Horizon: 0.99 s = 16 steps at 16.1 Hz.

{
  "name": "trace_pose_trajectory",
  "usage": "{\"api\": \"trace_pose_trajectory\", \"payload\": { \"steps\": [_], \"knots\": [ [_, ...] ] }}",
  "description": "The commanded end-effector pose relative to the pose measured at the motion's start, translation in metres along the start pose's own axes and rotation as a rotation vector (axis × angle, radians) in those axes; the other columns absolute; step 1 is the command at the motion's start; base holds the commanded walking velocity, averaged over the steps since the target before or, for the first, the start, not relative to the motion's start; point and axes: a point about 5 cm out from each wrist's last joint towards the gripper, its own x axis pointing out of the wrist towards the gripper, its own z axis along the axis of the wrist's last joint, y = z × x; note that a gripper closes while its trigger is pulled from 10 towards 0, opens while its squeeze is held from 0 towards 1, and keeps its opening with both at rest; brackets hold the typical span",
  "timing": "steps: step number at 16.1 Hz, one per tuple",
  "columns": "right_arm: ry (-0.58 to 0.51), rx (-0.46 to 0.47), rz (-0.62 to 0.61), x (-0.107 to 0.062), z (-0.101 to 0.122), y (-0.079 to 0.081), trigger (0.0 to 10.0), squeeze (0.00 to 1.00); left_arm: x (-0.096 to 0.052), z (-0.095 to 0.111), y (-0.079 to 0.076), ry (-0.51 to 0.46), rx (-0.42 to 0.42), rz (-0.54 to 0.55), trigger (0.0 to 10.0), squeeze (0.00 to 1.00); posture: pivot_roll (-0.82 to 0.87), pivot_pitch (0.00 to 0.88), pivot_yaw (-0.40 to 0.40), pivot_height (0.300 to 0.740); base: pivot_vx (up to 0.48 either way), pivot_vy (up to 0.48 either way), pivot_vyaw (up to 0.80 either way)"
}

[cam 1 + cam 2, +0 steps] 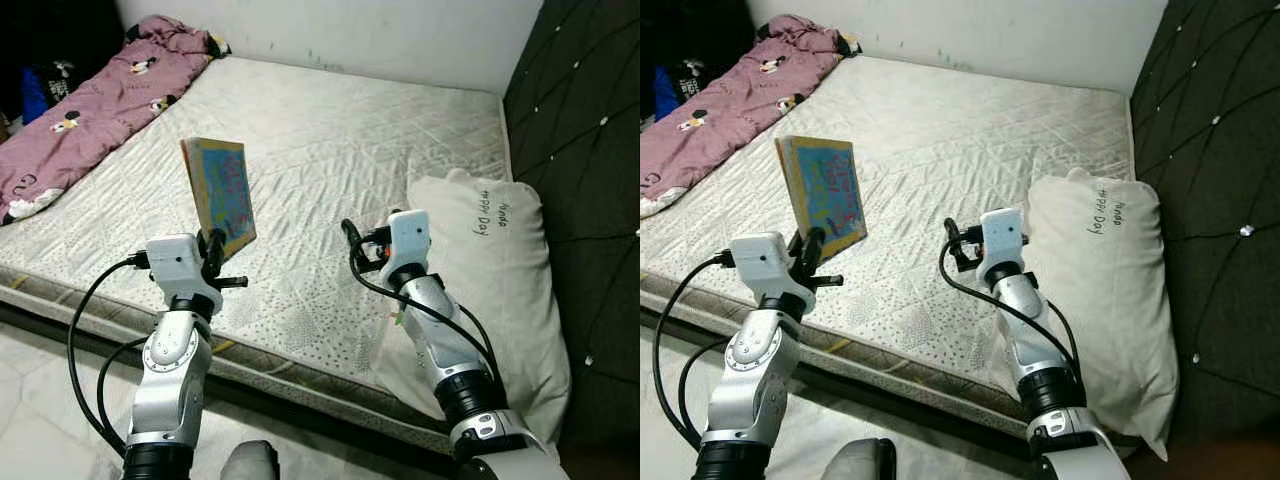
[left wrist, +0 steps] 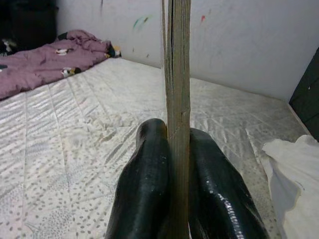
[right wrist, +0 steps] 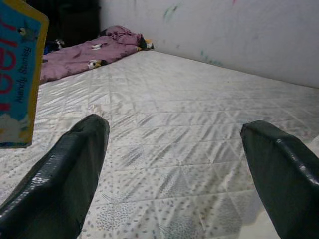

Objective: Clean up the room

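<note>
A thin blue picture book [image 1: 221, 195] with a yellow edge stands upright in the air above the near side of the mattress [image 1: 330, 140]. My left gripper [image 1: 214, 250] is shut on its lower edge; in the left wrist view the book's edge [image 2: 177, 99] runs straight up between the two black fingers [image 2: 144, 199]. My right gripper [image 1: 350, 240] is open, held over the mattress to the right of the book, with nothing between its fingers [image 3: 65, 184]. The book's cover [image 3: 17, 74] sits at the side of the right wrist view.
A purple blanket [image 1: 90, 100] lies bunched along the mattress's far left side. A white pillow [image 1: 490, 290] rests at the right against the dark padded headboard [image 1: 580, 150]. A white wall [image 1: 350, 30] stands behind the bed. Pale floor [image 1: 40, 400] lies at the near edge.
</note>
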Motion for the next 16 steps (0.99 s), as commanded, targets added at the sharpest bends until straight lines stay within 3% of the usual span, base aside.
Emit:
{"api": "trace_pose_trajectory", "payload": {
  "steps": [1, 5, 16],
  "knots": [
    [0.012, 0.013, -0.004, 0.0012, 0.0002, -0.0013, 10.0, 0.00, 0.0029, 0.0096, -0.0007, -0.038, -0.012, -0.006, 10.0, 0.00, 0.09, 0.000, 0.004, 0.740, 0.000, 0.480, -0.80],
    [0.007, 0.014, -0.004, 0.0013, 0.0007, -0.0021, 10.0, 0.00, 0.0028, 0.0100, -0.0017, -0.041, -0.017, -0.015, 10.0, 0.00, 0.08, 0.000, 0.003, 0.740, 0.000, 0.441, -0.60],
    [0.007, 0.007, -0.004, 0.0025, 0.0017, -0.0020, 10.0, 0.00, 0.0048, 0.0124, -0.0039, -0.055, -0.015, -0.024, 10.0, 0.00, 0.08, 0.000, 0.002, 0.740, 0.000, 0.000, 0.00]
  ]
}}
